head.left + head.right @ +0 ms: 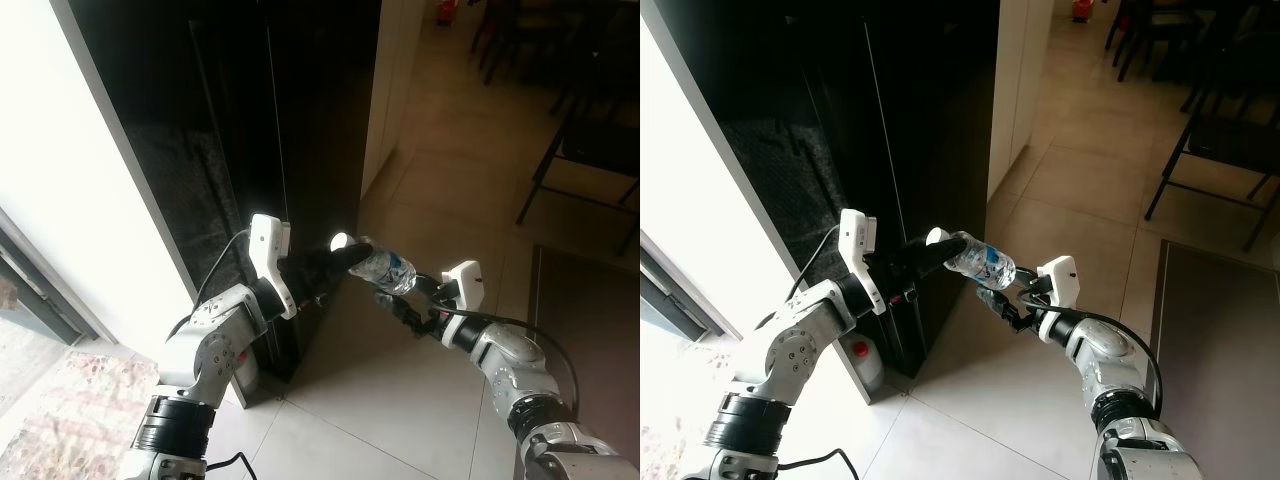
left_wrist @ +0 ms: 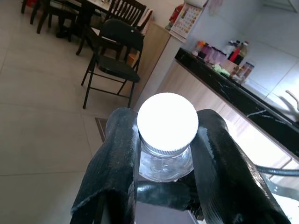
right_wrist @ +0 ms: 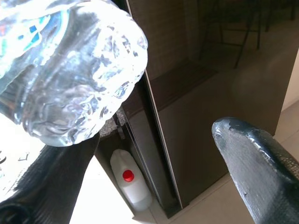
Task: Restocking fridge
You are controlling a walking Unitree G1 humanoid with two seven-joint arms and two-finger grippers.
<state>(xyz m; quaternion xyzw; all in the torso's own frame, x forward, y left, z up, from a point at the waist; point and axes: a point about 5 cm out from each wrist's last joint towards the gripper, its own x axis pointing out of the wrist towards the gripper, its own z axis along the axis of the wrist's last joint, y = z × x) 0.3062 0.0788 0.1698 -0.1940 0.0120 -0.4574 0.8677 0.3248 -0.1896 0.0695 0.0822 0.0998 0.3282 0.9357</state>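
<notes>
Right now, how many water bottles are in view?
1. The clear water bottle is held in front of the dark fridge, its white cap end in the left tool and its base at the right tool. Others may be hidden.

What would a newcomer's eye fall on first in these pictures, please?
Probably the clear water bottle with a white cap, held level between the two arms in front of the tall black fridge. The left gripper has its jaws closed on the neck, while the right gripper sits at its base, jaws apart. A white jug stands beside the fridge.
</notes>
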